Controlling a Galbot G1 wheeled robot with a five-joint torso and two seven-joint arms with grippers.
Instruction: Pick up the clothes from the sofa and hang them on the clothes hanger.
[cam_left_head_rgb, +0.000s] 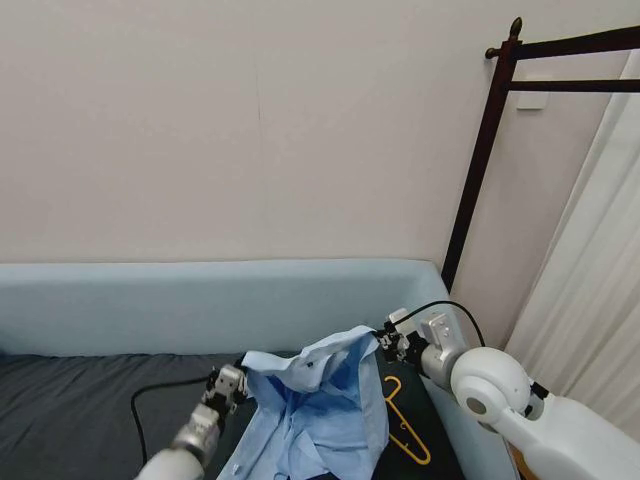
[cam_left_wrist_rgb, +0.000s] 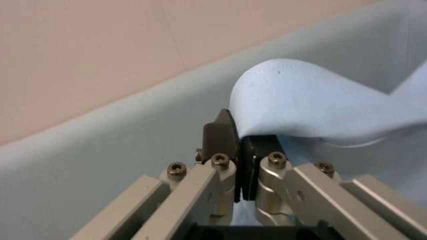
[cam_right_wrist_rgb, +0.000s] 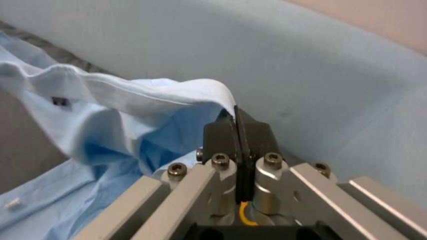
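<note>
My left gripper (cam_left_head_rgb: 232, 387) and right gripper (cam_left_head_rgb: 386, 345) each pinch an edge of the shirt (cam_left_head_rgb: 315, 415), held up over the sofa (cam_left_head_rgb: 150, 300) — thin bites, so pulling apart could slip it free.

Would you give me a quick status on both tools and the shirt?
Left tool shut on shirt edge. Right tool shut on opposite edge. Shirt held up between them, rest draped on sofa. Yellow hanger lies beside it.
</note>
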